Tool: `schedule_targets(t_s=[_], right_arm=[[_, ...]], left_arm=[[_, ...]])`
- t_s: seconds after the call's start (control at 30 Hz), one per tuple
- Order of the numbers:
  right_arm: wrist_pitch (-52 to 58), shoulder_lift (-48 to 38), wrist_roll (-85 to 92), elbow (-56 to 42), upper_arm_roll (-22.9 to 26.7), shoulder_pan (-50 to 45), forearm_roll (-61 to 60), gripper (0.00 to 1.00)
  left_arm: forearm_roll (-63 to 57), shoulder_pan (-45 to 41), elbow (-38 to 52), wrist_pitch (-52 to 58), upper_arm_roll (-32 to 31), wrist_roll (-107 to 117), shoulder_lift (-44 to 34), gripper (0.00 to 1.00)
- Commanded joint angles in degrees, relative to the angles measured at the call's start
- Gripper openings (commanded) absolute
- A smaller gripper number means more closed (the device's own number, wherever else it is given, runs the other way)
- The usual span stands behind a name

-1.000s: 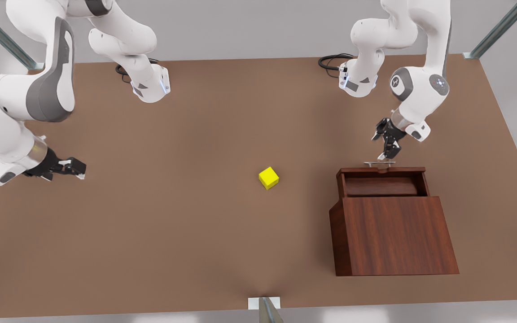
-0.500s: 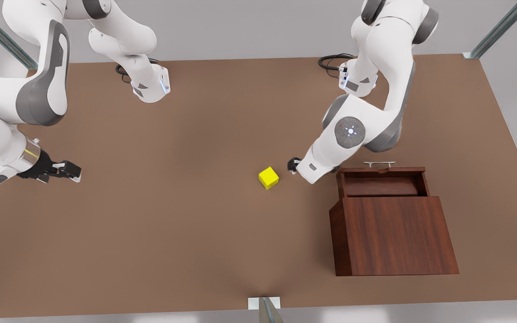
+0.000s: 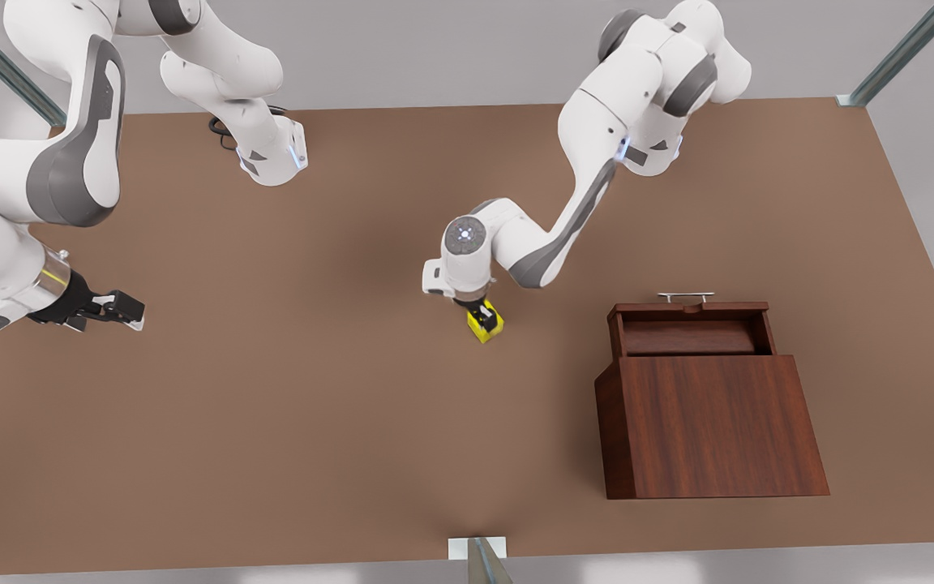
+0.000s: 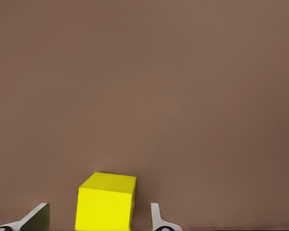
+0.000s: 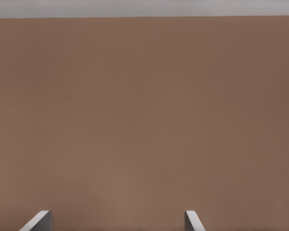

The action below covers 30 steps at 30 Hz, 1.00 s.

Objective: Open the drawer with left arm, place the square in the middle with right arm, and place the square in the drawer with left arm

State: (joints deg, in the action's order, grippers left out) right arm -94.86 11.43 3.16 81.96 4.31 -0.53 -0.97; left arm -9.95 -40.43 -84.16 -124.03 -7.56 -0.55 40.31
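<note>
The yellow square (image 3: 490, 328) rests on the brown table near its middle. My left gripper (image 3: 483, 313) has come down over it from above and is open, one finger on each side. The left wrist view shows the square (image 4: 106, 202) between the fingertips (image 4: 156, 219) of the left gripper (image 4: 98, 208), with a gap on both sides. At the front view's right the drawer (image 3: 690, 337) stands pulled out of the wooden cabinet (image 3: 710, 430), its silver handle (image 3: 684, 297) free. My right gripper (image 3: 122, 312) (image 5: 118, 214) waits open at the front view's left, holding nothing.
The two arm bases (image 3: 272, 158) (image 3: 649, 154) sit at the table's far edge. Bare tabletop lies between the square and the cabinet. A small metal bracket (image 3: 477, 550) sits at the near edge.
My left arm left the drawer handle, swung across to the square and lowered its open gripper around it. The right gripper drew back slightly toward the front view's left.
</note>
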Motion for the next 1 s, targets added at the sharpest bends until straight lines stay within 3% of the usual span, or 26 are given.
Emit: schedule_targets(t_s=[0.0,0.17,0.83,0.97], right_arm=[[0.0,0.0,0.0,0.0,0.0,0.0,0.0,1.0],[0.0,0.0,-0.1,-0.4,0.0,0.4,0.0,1.0],[0.0,0.2,0.0,-0.8,0.0,0.7,0.0,1.0],[0.0,0.1,0.0,-0.8,0.0,0.6,0.0,1.0]], left_arm=[[-1.8,0.0,-0.6,-0.6,0.0,-0.1,-0.1,1.0],[-3.9,0.1,-8.6,-7.2,0.4,-0.1,-1.8,1.0],[-5.4,0.1,-10.2,-11.8,2.2,-1.2,2.1,1.0],[-5.4,0.0,-10.2,-12.5,2.2,-1.1,2.8,0.75]])
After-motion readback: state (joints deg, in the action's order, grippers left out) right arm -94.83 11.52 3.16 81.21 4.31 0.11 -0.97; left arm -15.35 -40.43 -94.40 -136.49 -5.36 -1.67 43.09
